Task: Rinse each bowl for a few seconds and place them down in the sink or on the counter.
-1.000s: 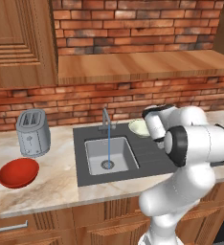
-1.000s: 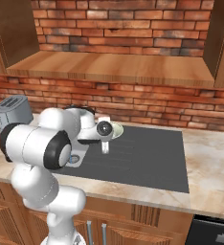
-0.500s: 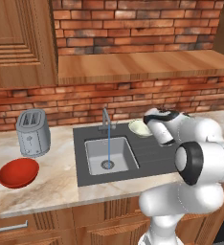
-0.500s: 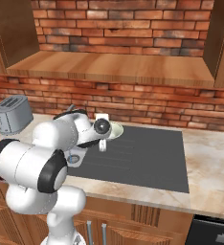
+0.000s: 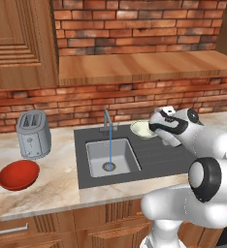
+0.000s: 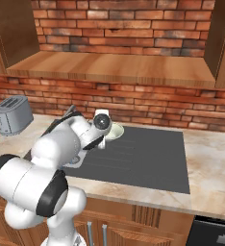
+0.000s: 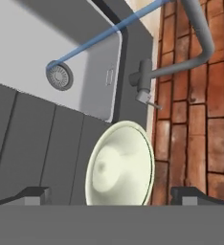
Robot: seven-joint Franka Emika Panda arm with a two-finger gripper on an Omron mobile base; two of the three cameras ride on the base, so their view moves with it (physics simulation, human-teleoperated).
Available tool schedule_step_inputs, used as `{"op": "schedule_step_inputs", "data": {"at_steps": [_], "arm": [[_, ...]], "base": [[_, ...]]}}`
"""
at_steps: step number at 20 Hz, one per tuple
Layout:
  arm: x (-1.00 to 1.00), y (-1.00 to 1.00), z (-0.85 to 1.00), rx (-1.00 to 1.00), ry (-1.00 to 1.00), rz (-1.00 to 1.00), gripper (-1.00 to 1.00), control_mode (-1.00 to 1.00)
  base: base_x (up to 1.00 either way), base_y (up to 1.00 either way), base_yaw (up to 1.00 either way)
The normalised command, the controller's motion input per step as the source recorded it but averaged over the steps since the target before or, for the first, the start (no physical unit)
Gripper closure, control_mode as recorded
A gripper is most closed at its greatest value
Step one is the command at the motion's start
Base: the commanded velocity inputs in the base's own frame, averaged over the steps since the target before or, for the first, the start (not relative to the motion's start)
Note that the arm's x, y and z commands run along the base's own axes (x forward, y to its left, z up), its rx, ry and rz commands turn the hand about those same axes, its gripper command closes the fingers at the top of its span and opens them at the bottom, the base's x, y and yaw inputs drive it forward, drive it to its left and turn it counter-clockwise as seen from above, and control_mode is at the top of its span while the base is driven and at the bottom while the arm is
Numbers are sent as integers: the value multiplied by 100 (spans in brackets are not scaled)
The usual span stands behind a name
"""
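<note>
Counter (image 5: pixel 57 179) spans lower frame, sink (image 5: pixel 86 167) set mid-frame. Tap (image 5: pixel 107 121) runs, stream hits drain: rinse water ready. Red bowl (image 5: pixel 18 175) waits lower left. Cream bowl (image 7: pixel 120 165) sits on drainboard, bottom centre of hand view. Gripper (image 7: pixel 111 195) wide apart, straddling it, likely for pickup.

This is a rendered home kitchen: a red brick wall (image 5: pixel 135 29) behind a beige marble-patterned countertop (image 5: pixel 52 186) over wooden cabinet fronts (image 5: pixel 62 227), a dark grey sink (image 5: pixel 149 157) with a running faucet (image 5: pixel 107 121), a silver toaster (image 5: pixel 33 134), and a wooden shelf (image 5: pixel 144 65) above.
</note>
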Motion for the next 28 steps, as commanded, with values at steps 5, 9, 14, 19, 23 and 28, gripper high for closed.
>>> {"op": "schedule_step_inputs", "data": {"at_steps": [5, 9, 14, 19, 23, 28], "arm": [[-26, 3, 5, 0, 0, 1, -100, -100], [-29, 5, 12, -3, -3, 0, -100, -100], [-17, 1, 23, -1, 0, 0, -100, -100], [-18, 4, 13, 0, 0, 1, -100, -100], [-19, 3, 7, 0, 0, 2, -100, -100], [-26, 7, 10, 0, 0, 4, -100, -100]], "base": [[0, 0, 0], [0, 0, 0], [0, 0, 0], [0, 0, 0], [0, 0, 0], [0, 0, 0]]}}
